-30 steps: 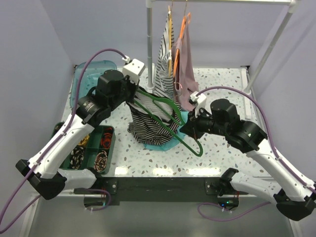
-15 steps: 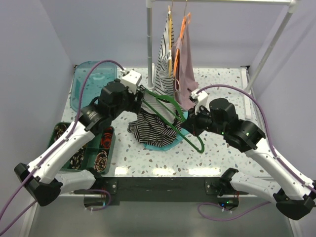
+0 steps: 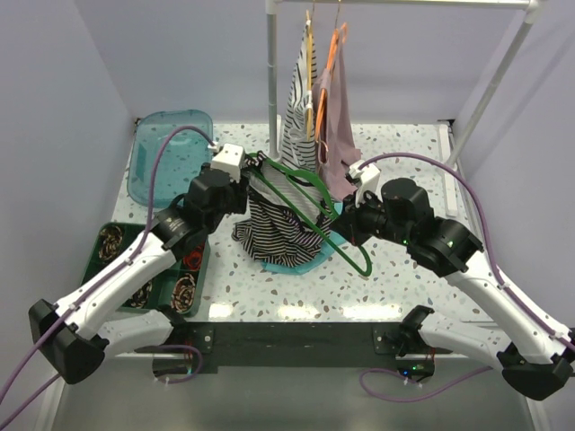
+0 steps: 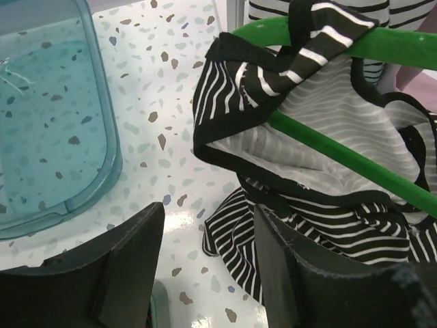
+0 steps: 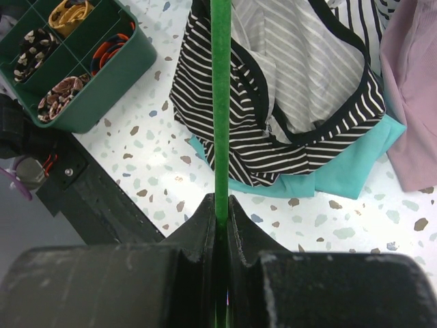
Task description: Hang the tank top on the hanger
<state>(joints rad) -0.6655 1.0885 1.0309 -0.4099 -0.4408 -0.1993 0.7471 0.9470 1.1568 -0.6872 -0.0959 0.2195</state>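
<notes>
The right arm's fingers (image 5: 194, 236) are pinched tight on the thin green hanger (image 5: 220, 102). They grip one of its bars and hold it up off the table (image 3: 404, 278) at a slant, its far end pointing toward the left arm. The tank top (image 3: 274, 224) is only partly on it. A black-trimmed strap is looped over the hanger's upper end and the green bar passes through the opening, while the rest of the striped cloth hangs down and bunches on the table. There it lies over a teal cloth (image 3: 292, 265) spread beneath it. The left arm's fingers (image 4: 130, 266) stand apart with nothing between them, hovering just beside the tank top on its left, clear of the fabric. Farther left sits a see-through teal container (image 3: 166, 148), and near the front edge a green compartment tray (image 3: 199, 269) holds small coiled items. Behind, on a rail, hang another striped garment (image 3: 298, 117) on a yellow hanger and a pink one (image 3: 334, 135) on an orange hanger.
</notes>
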